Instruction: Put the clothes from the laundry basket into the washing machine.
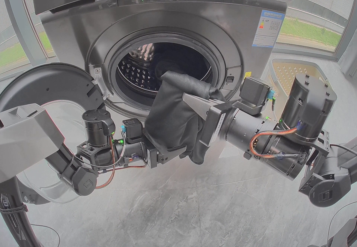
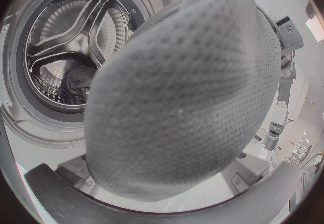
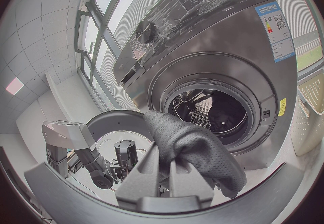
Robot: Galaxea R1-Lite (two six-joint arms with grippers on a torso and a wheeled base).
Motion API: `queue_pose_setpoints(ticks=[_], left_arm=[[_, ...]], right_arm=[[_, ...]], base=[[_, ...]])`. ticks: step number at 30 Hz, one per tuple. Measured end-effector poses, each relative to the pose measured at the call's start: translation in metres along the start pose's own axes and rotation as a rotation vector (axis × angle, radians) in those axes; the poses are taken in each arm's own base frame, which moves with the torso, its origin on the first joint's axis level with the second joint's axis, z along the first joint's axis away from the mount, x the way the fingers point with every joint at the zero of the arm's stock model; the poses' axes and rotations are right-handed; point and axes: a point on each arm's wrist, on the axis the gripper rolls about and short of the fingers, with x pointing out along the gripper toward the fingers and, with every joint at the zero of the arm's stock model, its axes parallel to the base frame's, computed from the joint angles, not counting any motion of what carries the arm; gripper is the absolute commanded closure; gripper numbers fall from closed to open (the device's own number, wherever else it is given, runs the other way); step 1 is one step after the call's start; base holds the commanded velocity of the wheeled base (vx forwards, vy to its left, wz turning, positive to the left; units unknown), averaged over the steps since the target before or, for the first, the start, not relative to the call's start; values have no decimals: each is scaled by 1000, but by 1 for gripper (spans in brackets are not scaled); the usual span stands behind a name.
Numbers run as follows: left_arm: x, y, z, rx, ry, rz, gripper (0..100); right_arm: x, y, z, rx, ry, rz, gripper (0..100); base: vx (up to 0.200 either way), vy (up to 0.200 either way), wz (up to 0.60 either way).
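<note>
Grey floor (image 1: 178,206) fronts the washing machine (image 1: 238,24). My right gripper (image 3: 165,161) pinches the dark garment (image 1: 171,117) at its mouth. My left gripper (image 1: 169,155) is open around the cloth.

The right arm (image 1: 282,136) extended from the robot's right, its forearm roughly level and pointing leftward, the wrist in line with it and the right gripper (image 1: 189,99) at the front. Its fingers (image 3: 145,174) were pressed together on a fold of the dark garment (image 1: 171,117), which hung down from them. The left arm (image 1: 85,154) was set lower on the robot's left, its elbow bent and the forearm pointing rightward. The left gripper (image 1: 169,154) sat beside the hanging cloth, below the right gripper and near it. The cloth hung between the left gripper's open fingers.
</note>
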Motion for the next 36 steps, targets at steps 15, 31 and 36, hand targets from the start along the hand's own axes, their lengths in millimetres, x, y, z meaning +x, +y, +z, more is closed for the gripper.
queue_pose_setpoints(ticks=[15,31,36], left_arm=[[-29,-29,-1,18,-54,-24,100],[-64,-81,31,-22,-219,-46,100],[-62,-76,53,-31,-317,33,100]], right_arm=[[0,-4,-5,-4,19,-10,100],[-17,-22,-52,-18,169,-44,0],[-29,-27,-65,-28,179,-48,0]], base=[[0,0,0],[0,0,0],[0,0,0]])
